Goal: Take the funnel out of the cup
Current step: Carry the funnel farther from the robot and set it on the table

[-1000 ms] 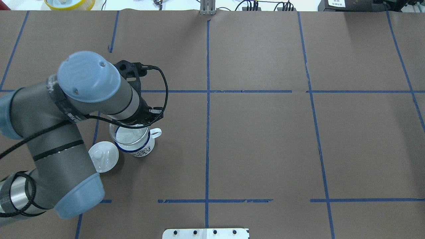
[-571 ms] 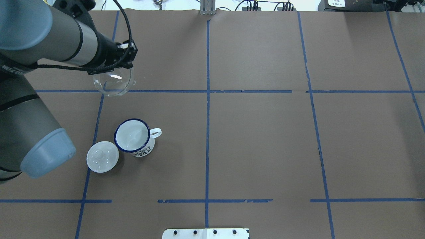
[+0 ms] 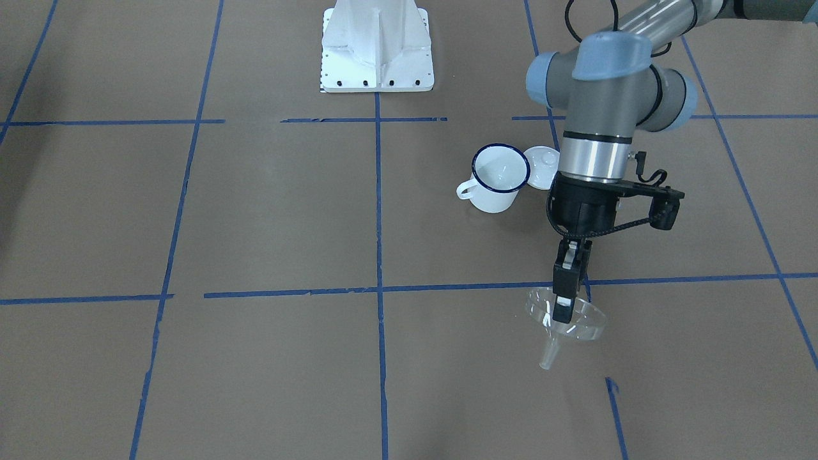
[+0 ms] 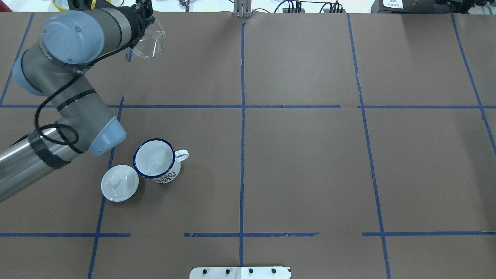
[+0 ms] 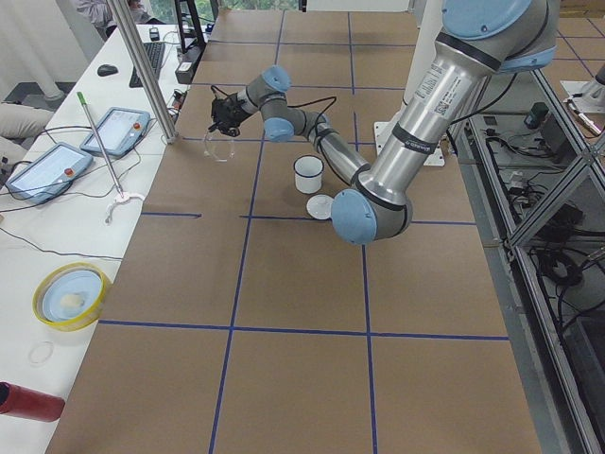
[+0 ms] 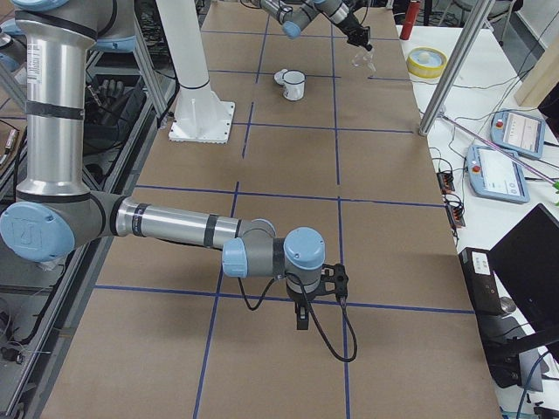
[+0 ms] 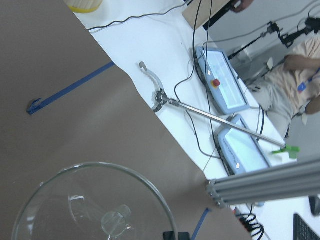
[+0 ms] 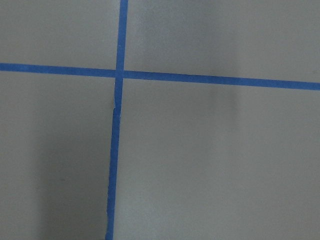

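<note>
The clear funnel (image 3: 585,322) hangs tilted in my left gripper (image 3: 565,300), which is shut on its rim, above the table's far left part. It also shows in the overhead view (image 4: 153,38) and, with its spout pointing away, in the left wrist view (image 7: 95,205). The white cup (image 3: 498,176) with a dark blue rim stands upright and empty nearer the robot (image 4: 155,161), well apart from the funnel. My right gripper (image 6: 301,319) hangs low over bare table at the other end; I cannot tell whether it is open or shut.
A white domed lid (image 4: 119,183) with a knob lies right beside the cup. The table's far edge runs close under the funnel, with cables, a reaching tool (image 7: 200,110) and tablets (image 7: 225,87) beyond it. A metal post (image 5: 142,66) stands there.
My left gripper lifted the funnel out of the cup and carried it away to the table's far left edge. The cup and the lid stayed put.
</note>
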